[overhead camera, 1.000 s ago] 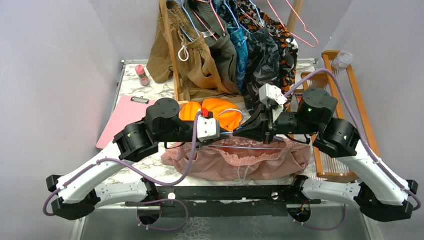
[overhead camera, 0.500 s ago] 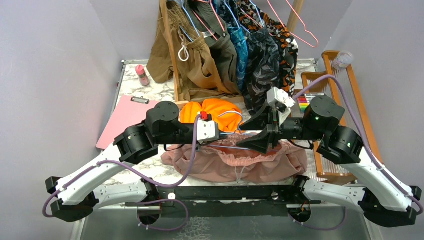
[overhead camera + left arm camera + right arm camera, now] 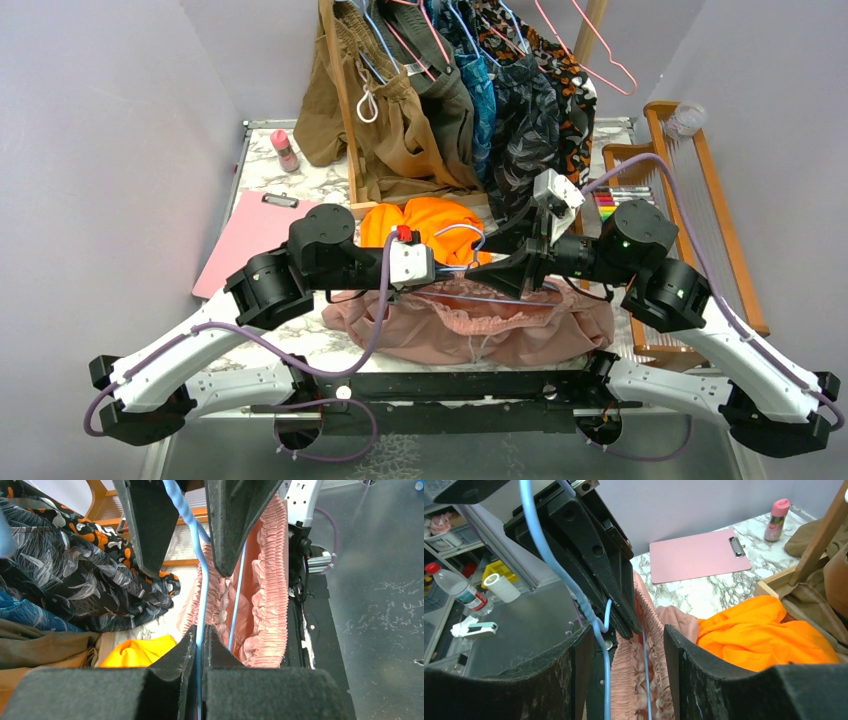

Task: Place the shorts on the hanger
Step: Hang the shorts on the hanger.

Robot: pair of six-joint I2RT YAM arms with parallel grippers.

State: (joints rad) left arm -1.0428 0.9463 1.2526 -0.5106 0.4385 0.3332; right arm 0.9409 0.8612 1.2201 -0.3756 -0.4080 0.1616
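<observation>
The dusty pink shorts [image 3: 470, 325] lie bunched on the table's near edge, below both grippers. The light blue hanger [image 3: 201, 580] hangs just above them; its lower bar [image 3: 644, 680] runs along the gathered waistband [image 3: 265, 590]. My left gripper [image 3: 200, 635] is shut on the hanger's wire. My right gripper [image 3: 626, 635] faces it, open, and the twisted wire [image 3: 546, 550] passes between its fingers [image 3: 574, 680], close to the left one. From above, the left gripper [image 3: 447, 270] and the right gripper [image 3: 497, 275] nearly meet over the shorts.
Bright orange shorts [image 3: 440, 225] lie just behind the grippers. A wooden rack with hung clothes [image 3: 450, 100] and pink wire hangers [image 3: 600, 50] stands at the back. A pink clipboard [image 3: 250, 235] and a pink bottle [image 3: 285, 150] are at left, a wooden frame [image 3: 690, 180] at right.
My left gripper has shut on the hanger's wire. My right gripper has let go of the hanger, opened wide and drawn back slightly to the right.
</observation>
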